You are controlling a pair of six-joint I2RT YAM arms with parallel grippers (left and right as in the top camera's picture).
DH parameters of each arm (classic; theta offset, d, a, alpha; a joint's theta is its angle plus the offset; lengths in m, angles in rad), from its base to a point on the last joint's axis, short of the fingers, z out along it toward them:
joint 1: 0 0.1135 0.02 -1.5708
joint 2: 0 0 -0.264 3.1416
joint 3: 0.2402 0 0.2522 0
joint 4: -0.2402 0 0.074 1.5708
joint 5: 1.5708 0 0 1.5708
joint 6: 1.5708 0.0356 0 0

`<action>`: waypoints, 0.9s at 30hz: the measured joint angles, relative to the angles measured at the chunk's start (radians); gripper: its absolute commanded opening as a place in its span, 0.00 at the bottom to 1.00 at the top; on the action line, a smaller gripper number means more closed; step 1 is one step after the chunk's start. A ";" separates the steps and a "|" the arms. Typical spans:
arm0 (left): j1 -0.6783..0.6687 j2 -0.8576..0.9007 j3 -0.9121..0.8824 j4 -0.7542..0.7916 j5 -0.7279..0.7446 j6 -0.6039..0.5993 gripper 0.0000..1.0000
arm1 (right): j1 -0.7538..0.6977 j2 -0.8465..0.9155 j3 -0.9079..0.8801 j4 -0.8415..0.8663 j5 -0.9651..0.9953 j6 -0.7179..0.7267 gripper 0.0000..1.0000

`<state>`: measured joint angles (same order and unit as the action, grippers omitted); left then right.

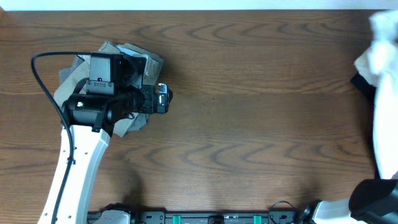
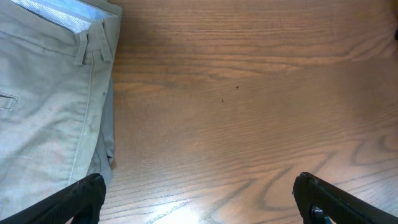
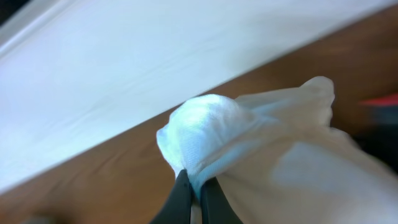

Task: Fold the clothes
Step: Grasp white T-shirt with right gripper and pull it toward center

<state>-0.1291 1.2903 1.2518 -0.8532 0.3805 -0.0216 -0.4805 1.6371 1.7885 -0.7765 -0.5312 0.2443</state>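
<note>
Folded khaki trousers [image 1: 81,78] lie at the far left of the table, partly under my left arm; they show in the left wrist view [image 2: 43,106] at the left. My left gripper [image 1: 163,98] is open and empty above bare wood just right of the trousers; its fingertips [image 2: 199,199] stand wide apart. My right gripper [image 3: 194,196] is shut on a white garment [image 3: 249,149] and holds it lifted. The white garment [image 1: 380,56] shows at the far right edge of the overhead view, where the right gripper itself is hidden.
The wooden table [image 1: 249,124] stretches between the two arms. A dark item [image 1: 362,84] lies at the right edge by the white cloth. A pale wall or surface [image 3: 124,68] runs beyond the table's far edge.
</note>
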 measured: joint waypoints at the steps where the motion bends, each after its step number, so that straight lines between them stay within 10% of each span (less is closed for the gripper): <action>1: 0.000 -0.001 0.000 0.000 0.000 0.000 0.98 | 0.044 0.007 0.000 -0.007 -0.005 0.000 0.01; 13: 0.013 -0.126 0.000 -0.029 -0.053 0.000 0.98 | 0.641 0.248 -0.003 -0.056 0.053 0.001 0.02; 18: 0.017 -0.161 0.000 -0.032 -0.071 0.000 0.98 | 0.858 0.338 -0.005 -0.041 0.036 -0.013 0.18; 27: 0.017 -0.132 0.000 -0.051 -0.074 0.000 0.98 | 0.918 0.347 -0.006 -0.043 0.037 -0.078 0.36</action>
<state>-0.1120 1.1584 1.2518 -0.9047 0.3069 -0.0216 0.4377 1.9839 1.7821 -0.8200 -0.4946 0.1665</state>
